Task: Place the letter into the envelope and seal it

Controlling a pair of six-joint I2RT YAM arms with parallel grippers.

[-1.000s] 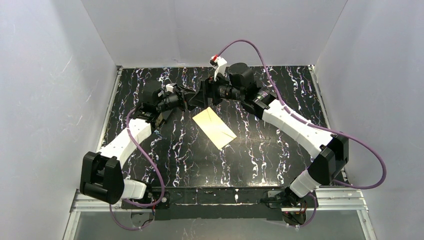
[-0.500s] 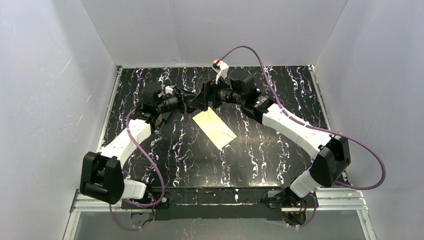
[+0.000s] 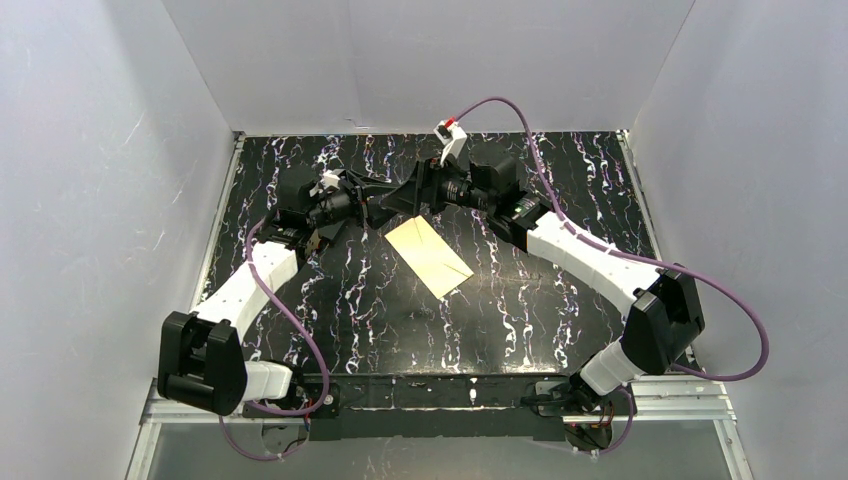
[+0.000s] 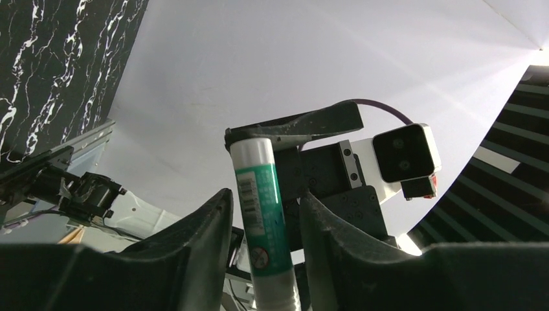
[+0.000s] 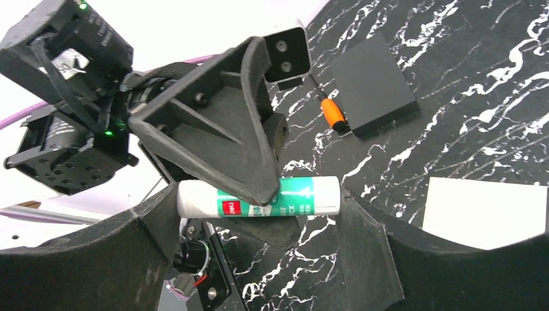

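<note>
Upper centre, the left gripper (image 4: pixel 264 210) is closing around a smooth white-and-green glue stick (image 5: pixel 304 196). The right gripper (image 5: pixel 257 201) clamps it endwise above the flat cream envelope (image 3: pixel 430 257) on the marbled worktop (image 3: pixel 350 295).

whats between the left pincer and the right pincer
A glue stick. It stands inside the left pincer in the left wrist view, and lies end to end across the right pincer in the right wrist view.
</note>
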